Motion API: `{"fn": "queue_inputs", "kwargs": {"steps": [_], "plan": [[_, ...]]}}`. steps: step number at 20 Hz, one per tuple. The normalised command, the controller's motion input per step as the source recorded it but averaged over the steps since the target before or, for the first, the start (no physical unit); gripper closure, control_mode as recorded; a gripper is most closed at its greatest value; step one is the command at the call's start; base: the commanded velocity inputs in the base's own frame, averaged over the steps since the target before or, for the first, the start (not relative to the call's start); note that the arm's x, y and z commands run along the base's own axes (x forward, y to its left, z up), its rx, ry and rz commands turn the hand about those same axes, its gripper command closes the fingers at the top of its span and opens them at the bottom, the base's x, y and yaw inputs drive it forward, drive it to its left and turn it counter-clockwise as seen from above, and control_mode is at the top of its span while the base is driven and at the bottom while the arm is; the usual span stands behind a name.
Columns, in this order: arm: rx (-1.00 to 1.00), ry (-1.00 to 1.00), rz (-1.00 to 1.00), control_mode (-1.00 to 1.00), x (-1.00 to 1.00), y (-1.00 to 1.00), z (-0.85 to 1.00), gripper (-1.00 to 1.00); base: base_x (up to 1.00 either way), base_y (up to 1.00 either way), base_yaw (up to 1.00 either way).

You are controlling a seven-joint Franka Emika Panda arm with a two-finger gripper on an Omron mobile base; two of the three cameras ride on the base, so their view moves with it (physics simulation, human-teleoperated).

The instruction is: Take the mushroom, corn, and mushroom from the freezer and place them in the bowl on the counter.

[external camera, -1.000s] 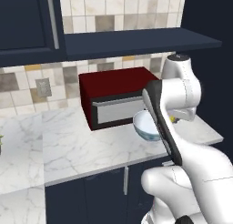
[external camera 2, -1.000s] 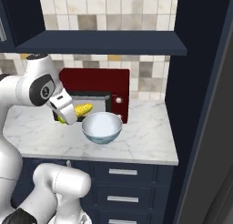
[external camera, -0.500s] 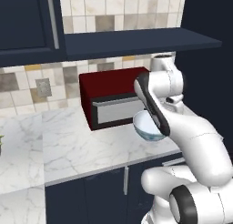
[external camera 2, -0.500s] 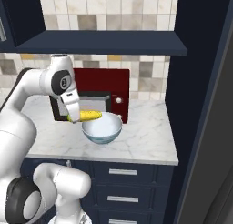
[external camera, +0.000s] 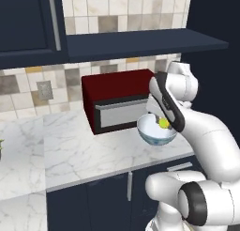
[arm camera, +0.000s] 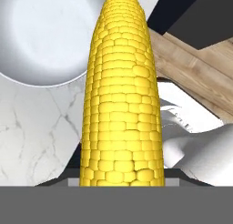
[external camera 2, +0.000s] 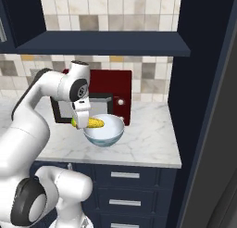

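Right base view: end effector [external camera 2: 82,123] hung at the near-left rim of the bowl [external camera 2: 104,130], jaws pinching the corn [external camera 2: 91,124] across its girth.
Corn axis: cob lay roughly level, long axis running from the end effector toward the middle of the bowl; the greenish end stuck out on the side away from the bowl.
Corn against bowl: the free yellow end reached over the bowl's rim; most of the cob was above the rim line, not yet inside.
Hand view: corn ran up the middle of the picture, its far tip lying over the edge of the bowl's whitish hollow [arm camera: 45,32], with the marbled surface [arm camera: 32,132] below and beside it.
Left base view: bowl stood on the surface [external camera: 70,150] just in front of the dark red microwave [external camera: 117,101]; a bit of yellow cob showed at the bowl's right rim.
Bowl contents: hollow looked bare where visible; mushrooms could not be made out.
Judgement, step in hand: carry of the corn to the bowl was near its end.
Judgement, coming move: a small shift toward the bowl's centre before release seemed needed, since the gripped part sat over the rim and the cob might tip outward.
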Motion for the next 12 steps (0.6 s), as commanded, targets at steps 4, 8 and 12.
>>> {"fn": "queue_inputs", "kwargs": {"steps": [4,8,12], "plan": [[0.01,-0.01,-0.1,-1.0,0.41,0.0,-0.26,1.0,0.0,0.0,0.0],[0.0,-0.03,0.0,-1.0,0.07,0.0,-0.26,1.0,0.0,0.0,0.0],[0.0,-0.01,-0.06,-1.0,0.06,-0.04,-0.18,1.0,0.0,0.0,0.0]]}}
